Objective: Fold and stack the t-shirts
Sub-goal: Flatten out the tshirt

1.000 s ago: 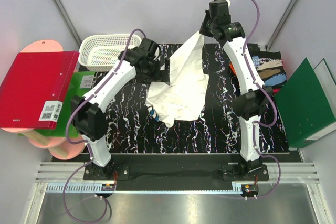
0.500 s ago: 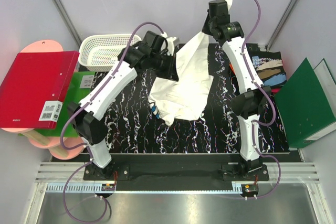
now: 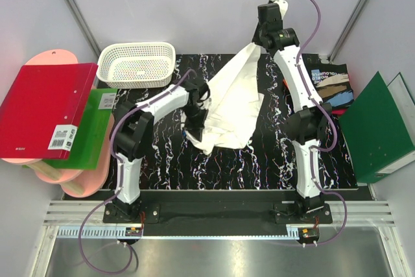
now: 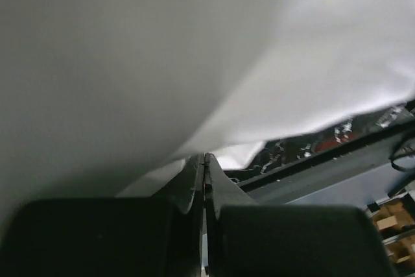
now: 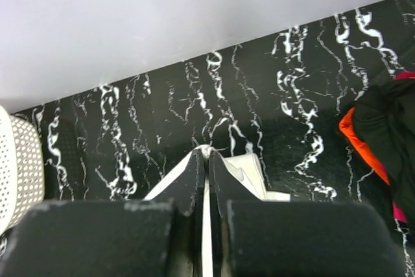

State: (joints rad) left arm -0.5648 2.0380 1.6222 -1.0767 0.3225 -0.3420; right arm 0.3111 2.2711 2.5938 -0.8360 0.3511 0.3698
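A white t-shirt [image 3: 233, 98] hangs from my right gripper [image 3: 258, 43], which is shut on its top corner high over the far side of the table; its lower part rests crumpled on the black marbled table [image 3: 162, 160]. In the right wrist view the pinched white cloth [image 5: 249, 170] shows at my right gripper [image 5: 207, 154]. My left gripper [image 3: 197, 120] is at the shirt's lower left edge, shut on the cloth. The left wrist view is filled by the white cloth [image 4: 194, 63], which meets my left gripper [image 4: 205, 157]. A black printed t-shirt [image 3: 332, 85] and red-orange cloth [image 5: 353, 134] lie at the right.
A white lattice basket [image 3: 136, 63] stands at the back left. A red binder [image 3: 45, 111] and a green binder [image 3: 91, 128] lie on pink discs [image 3: 78, 183] to the left. Another green binder [image 3: 379, 128] stands at the right edge.
My left arm swung from the shirt's upper left down to its lower left edge, and its gripper went from wide open to shut. The right gripper sank slightly, still holding the shirt.
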